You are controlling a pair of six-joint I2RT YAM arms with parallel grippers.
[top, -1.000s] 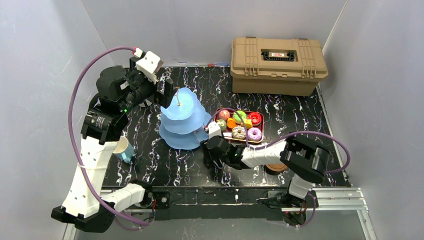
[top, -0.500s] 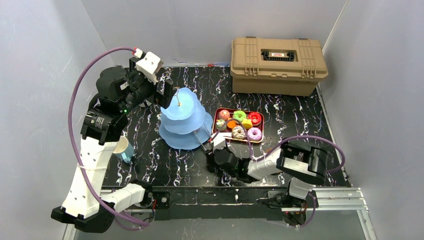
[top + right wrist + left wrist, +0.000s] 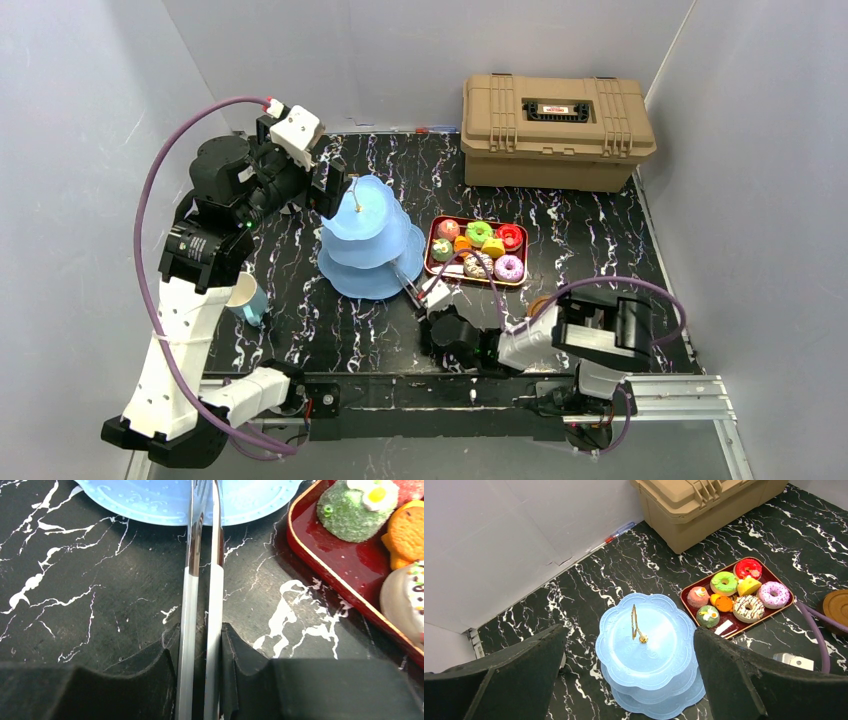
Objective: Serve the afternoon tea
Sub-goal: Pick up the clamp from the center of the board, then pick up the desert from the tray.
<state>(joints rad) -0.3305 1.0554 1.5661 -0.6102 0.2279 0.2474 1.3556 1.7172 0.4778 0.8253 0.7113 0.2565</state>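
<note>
The light blue three-tier stand (image 3: 368, 240) rises mid-table; seen from above in the left wrist view, the stand (image 3: 646, 645) has bare tiers. My left gripper (image 3: 330, 186) hangs above it, open, its fingers (image 3: 524, 665) wide on either side. Toy donuts and cakes (image 3: 480, 252) fill the dark red tray (image 3: 432, 262). My right gripper (image 3: 200, 630) is shut on the metal tongs (image 3: 216, 580), whose two arms are squeezed nearly together. The tong tips reach over the stand's bottom tier (image 3: 150, 500). A white-and-teal cup (image 3: 245, 298) lies at the left.
A tan plastic case (image 3: 555, 130) sits at the back right. A brown saucer (image 3: 540, 303) lies near the right arm, partly hidden by it. The tray's edge (image 3: 345, 560) and a green cake (image 3: 352, 510) are just right of the tongs. Grey walls enclose the table.
My right gripper has drawn back from the tray toward the near edge with the tongs, and its jaws have closed tighter on them. The left arm has stayed put.
</note>
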